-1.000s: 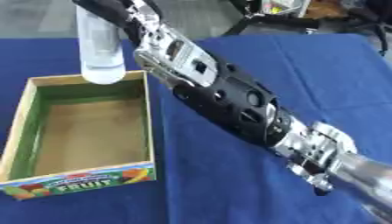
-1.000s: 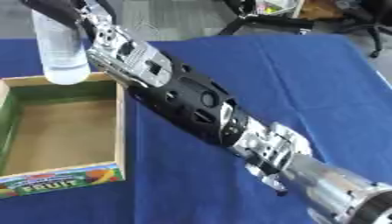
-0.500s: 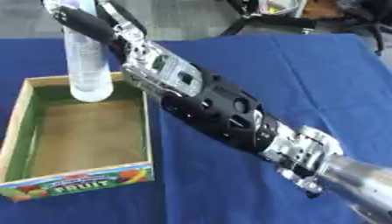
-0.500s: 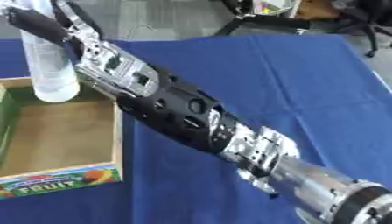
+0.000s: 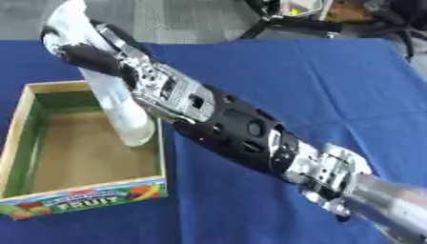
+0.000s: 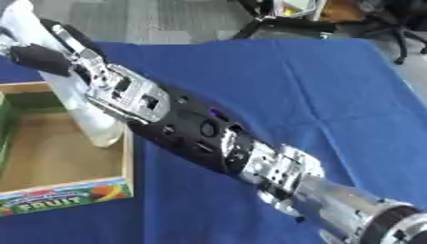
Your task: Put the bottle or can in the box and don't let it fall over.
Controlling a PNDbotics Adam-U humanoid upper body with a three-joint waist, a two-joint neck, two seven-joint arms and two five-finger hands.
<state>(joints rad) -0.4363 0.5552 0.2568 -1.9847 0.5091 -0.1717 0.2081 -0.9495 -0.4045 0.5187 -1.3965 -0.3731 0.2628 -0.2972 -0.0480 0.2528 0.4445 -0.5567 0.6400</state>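
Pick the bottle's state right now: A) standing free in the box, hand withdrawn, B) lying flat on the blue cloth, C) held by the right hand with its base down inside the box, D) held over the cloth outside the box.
C: the right hand is curled round the clear bottle, whose base sits low inside the wooden box near its right wall.

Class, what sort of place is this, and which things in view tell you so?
Probably a lab or office: a table under a blue cloth, grey floor with chair legs behind it, and a robot right hand holding a bottle in a box.
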